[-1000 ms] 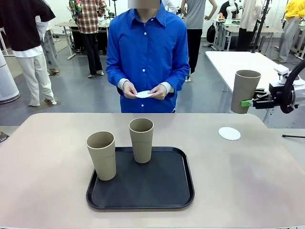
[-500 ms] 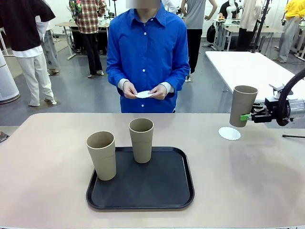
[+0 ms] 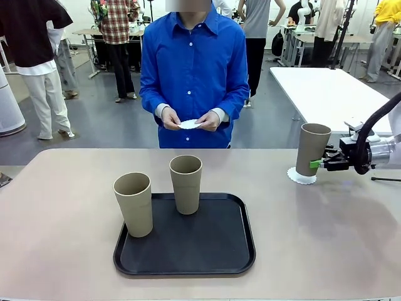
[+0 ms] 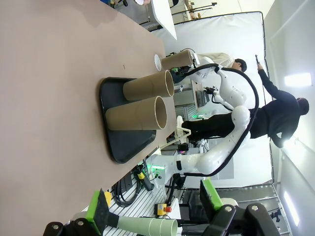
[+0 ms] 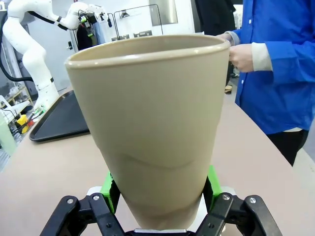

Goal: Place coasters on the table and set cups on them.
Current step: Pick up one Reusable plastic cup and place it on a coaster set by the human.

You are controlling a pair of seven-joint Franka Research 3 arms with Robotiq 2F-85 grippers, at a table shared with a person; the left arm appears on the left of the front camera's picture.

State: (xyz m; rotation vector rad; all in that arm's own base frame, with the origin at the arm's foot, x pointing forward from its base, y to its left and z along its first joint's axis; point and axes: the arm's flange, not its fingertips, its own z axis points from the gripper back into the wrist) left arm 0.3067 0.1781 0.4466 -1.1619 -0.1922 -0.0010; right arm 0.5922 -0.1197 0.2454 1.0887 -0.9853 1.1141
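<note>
The black rectangular plastic tray with rounded corners [image 3: 213, 241] lies on the large beige-tan matte table [image 3: 56, 238], toward the robot's edge. Well apart from the tray, off to its left, the left gripper [image 4: 153, 204] hangs with its green-padded fingers [image 4: 98, 210] spread wide and nothing between them.

Just inside the tray's left rim stands a tall tapered matte tan-brown tumbler without a handle [image 3: 133, 204], upright. A second tumbler of the same kind [image 3: 186, 184] stands upright at the tray's far side, near its middle.

Beyond the tray and well to its right, a small round white paper doily with a lacy edge [image 3: 305, 180] lies on the bare table. A third tumbler [image 3: 311, 149] stands upright over it, its base down at the doily; whether the two touch cannot be told. The right gripper [image 3: 319, 164] is clamped on this tumbler's lower wall from the side away from the tray, a green pad [image 5: 110, 189] pressed to each flank.

Farthest beyond the tray, a person in a blue shirt [image 3: 194, 69] stands at the table's far edge, both hands [image 3: 169, 117] holding another white doily [image 3: 189, 123] at the waist.
</note>
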